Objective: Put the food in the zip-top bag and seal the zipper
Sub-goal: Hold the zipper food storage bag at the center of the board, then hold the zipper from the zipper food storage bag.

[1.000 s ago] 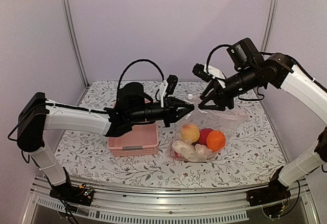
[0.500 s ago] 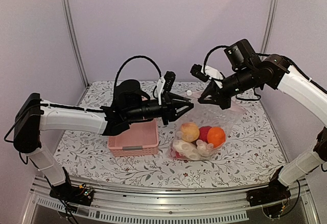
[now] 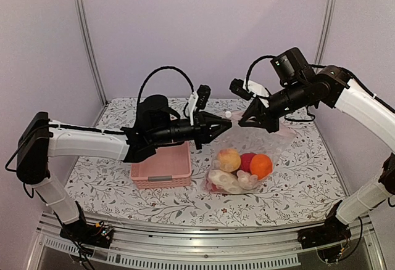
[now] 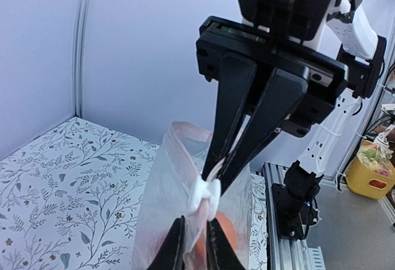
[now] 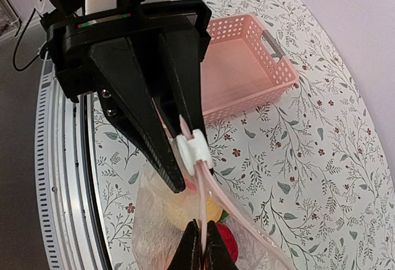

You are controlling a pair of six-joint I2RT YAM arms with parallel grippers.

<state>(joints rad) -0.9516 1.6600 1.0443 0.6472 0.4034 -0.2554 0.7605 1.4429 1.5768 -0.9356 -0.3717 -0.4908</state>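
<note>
Both grippers are at the mouth of the zip-top bag (image 3: 250,159), which is pulled up between them, its lower part still resting on the floral table (image 3: 296,184): the left gripper (image 3: 223,126) reaches in from the left with its fingers still apart at the top edge, and the right gripper (image 3: 242,122) comes down from the right, its fingers pinched thin on the same edge, the two tips nearly meeting. From the left wrist view, the left gripper's fingers are still apart at the white slider, with the right gripper's (image 4: 213,174) black fingers closed directly above it. From the right wrist view, the right gripper (image 5: 200,240) clamps the zipper (image 5: 203,202), a pale pink strip running up to the white slider (image 5: 192,148), which sits between the fingers of the left gripper (image 5: 176,177). Next in size, the pink basket (image 3: 162,166) stands on the table just left of the bag. Inside the bag's lower part rests the food (image 3: 241,168): yellow, red, orange and white pieces bunched together.
</note>
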